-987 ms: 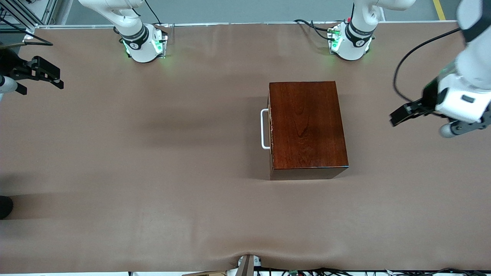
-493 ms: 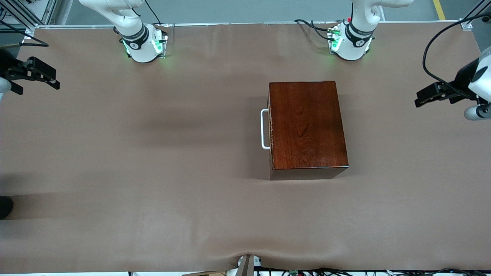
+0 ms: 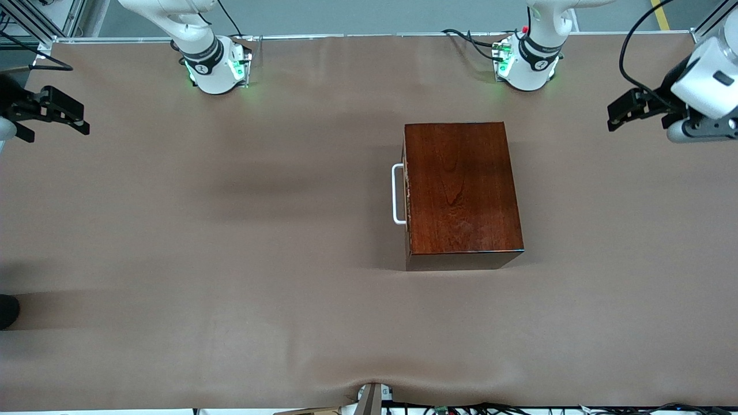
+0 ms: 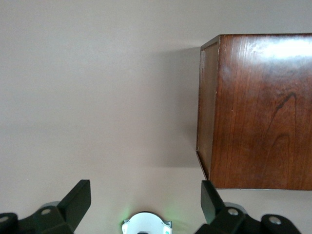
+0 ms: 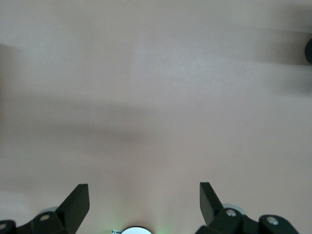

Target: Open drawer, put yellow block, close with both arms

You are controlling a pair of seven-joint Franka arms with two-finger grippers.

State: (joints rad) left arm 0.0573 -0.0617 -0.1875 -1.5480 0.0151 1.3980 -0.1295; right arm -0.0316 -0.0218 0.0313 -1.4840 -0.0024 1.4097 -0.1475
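The reddish-brown wooden box (image 3: 461, 190) stands mid-table, and its drawer is pushed fully in. Only the drawer's white bar handle (image 3: 396, 194) shows, facing the right arm's end. A corner of the box (image 4: 258, 112) fills part of the left wrist view. The yellow block is out of view. My left gripper (image 3: 621, 109) hangs open over the table's edge at the left arm's end, holding nothing (image 4: 146, 200). My right gripper (image 3: 63, 112) hangs open over the table's edge at the right arm's end, over bare cloth (image 5: 145, 200).
Brown cloth (image 3: 230, 259) covers the whole table. Both arm bases (image 3: 216, 66) (image 3: 524, 63) glow green along the robots' edge. A dark object (image 3: 7, 311) pokes in at the right arm's end. A small bracket (image 3: 372, 397) sits at the camera-side edge.
The left gripper has swung away from the box, toward the corner of the table at its arm's end. The right gripper edged slightly outward, then held still.
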